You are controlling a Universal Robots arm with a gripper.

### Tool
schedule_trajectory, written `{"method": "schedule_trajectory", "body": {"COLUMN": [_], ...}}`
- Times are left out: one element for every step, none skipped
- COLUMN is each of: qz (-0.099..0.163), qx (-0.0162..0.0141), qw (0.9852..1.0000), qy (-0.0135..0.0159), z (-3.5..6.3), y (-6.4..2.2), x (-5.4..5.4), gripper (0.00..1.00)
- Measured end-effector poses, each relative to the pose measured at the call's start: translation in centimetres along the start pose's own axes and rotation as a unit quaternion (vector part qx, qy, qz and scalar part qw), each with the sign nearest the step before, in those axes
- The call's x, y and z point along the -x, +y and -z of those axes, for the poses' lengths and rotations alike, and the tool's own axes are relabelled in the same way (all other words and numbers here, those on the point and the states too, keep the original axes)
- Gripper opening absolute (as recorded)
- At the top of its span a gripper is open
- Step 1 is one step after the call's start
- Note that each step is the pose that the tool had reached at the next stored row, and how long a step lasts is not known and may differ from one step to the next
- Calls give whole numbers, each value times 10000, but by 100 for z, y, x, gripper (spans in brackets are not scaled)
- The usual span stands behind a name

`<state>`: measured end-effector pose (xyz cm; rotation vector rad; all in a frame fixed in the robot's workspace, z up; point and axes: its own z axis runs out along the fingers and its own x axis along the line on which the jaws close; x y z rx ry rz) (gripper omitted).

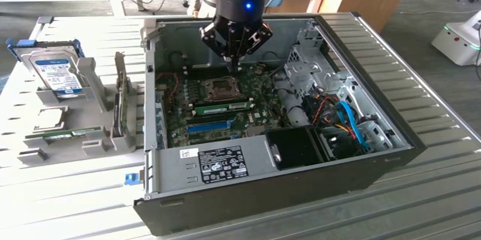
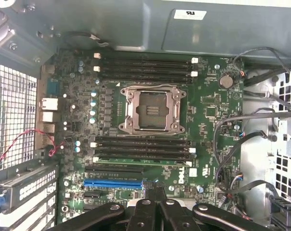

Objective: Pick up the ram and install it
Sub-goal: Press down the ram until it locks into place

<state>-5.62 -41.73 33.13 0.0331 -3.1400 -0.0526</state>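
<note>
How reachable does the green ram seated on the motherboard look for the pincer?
Probably yes: the pincer hangs shut over the open case, and the ram stands seated beside the CPU socket with no cable crossing it.

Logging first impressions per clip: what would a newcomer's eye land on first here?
The open computer case fills the middle of the slatted table, its green motherboard bare. The shut gripper hangs just above the empty CPU socket. At the exterior view's left, a hard drive stands in a grey holder.
</note>
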Motion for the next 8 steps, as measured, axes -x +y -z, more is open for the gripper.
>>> {"method": "schedule_trajectory", "body": {"qz": [-5,-9,-11,-13,-14,-14,-14,-14], "qx": [0,0,0,0,0,0,0,0], "qw": [10000,10000,10000,10000,10000,10000,10000,10000], "qy": [0,-1,-1,-1,-1,-1,-1,-1], "z": [-1,-2,-3,-3,-3,-3,-3,-3], "y": [5,8,8,8,9,9,9,9], "x": [0,1,1,1,0,0,0,0], "gripper": [11,11,11,11,11,11,11,11]}}
